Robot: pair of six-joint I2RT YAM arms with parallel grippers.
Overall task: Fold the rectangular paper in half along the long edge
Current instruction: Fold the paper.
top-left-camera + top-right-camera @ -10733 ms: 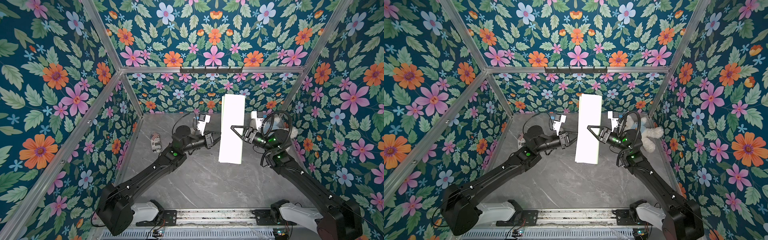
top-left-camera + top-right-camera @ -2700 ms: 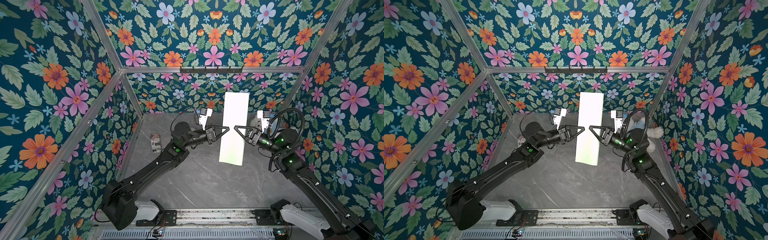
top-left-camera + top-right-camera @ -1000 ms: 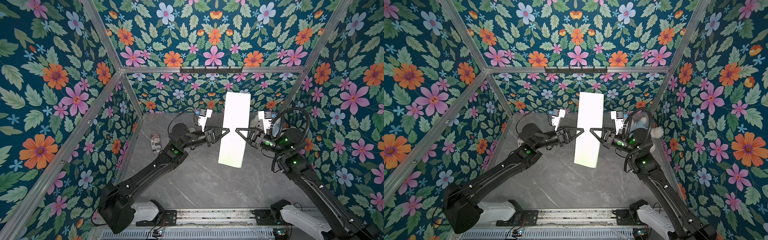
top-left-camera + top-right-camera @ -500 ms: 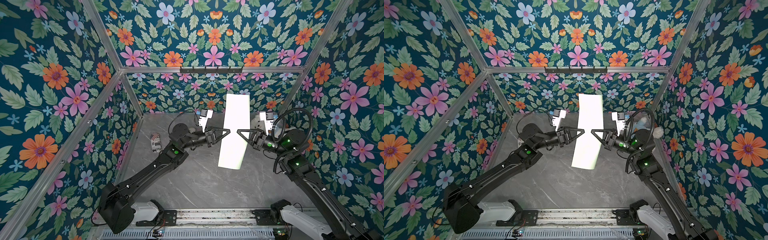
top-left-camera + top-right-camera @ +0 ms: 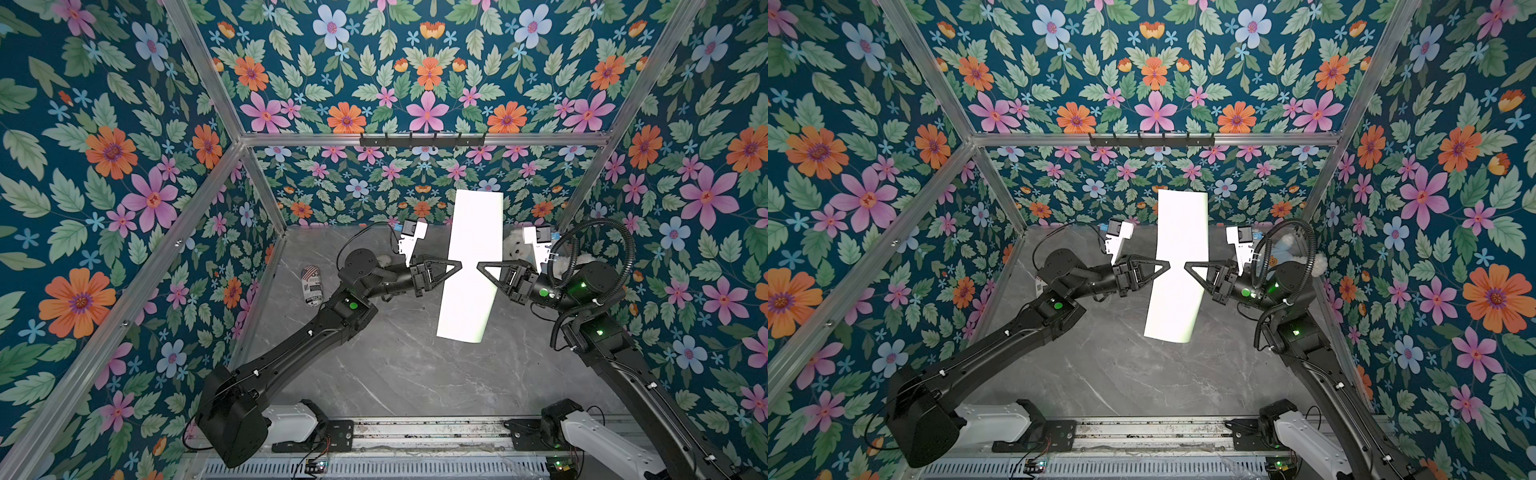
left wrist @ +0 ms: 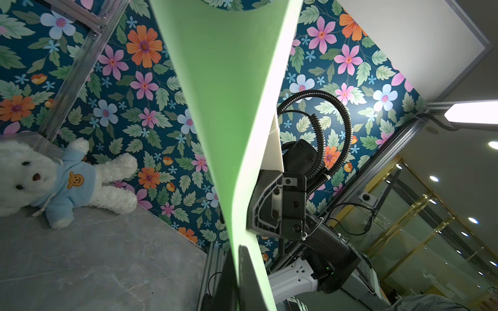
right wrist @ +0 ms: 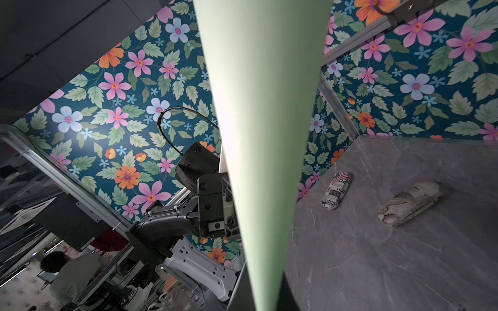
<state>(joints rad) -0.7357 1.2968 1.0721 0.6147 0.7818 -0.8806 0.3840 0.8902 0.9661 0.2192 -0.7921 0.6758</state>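
Left gripper, top views: the left gripper (image 5: 458, 263) is clamped on one long edge of the rectangular paper (image 5: 473, 224), about halfway along, as it was a second ago.
Right gripper, top views: the right gripper (image 5: 478, 264) pinches the opposite long edge. The two tips face each other with a narrow strip of sheet between them.
Change, top views: the sheet slants a little more than a second ago. Its near end lies further toward the left arm than its far end does.
Paper, top views: it is lifted off the grey table (image 5: 395, 374) and glares white. In both top views (image 5: 1181, 224) its far end is seen against the back wall.
Bear, top views: the head of a white teddy bear (image 5: 515, 249) shows just beside the sheet, behind the right gripper.
Left wrist: the paper (image 6: 229, 107) looks green and twisted, and runs down between closed fingers (image 6: 246, 269). The bear (image 6: 54, 180) lies on the table by the wall.
Right wrist: the paper (image 7: 264, 134) is pale green and tapers downward. A dark finger (image 7: 236, 296) shows on each side of it. A flag-printed pouch (image 7: 336, 191) lies on the table beyond.
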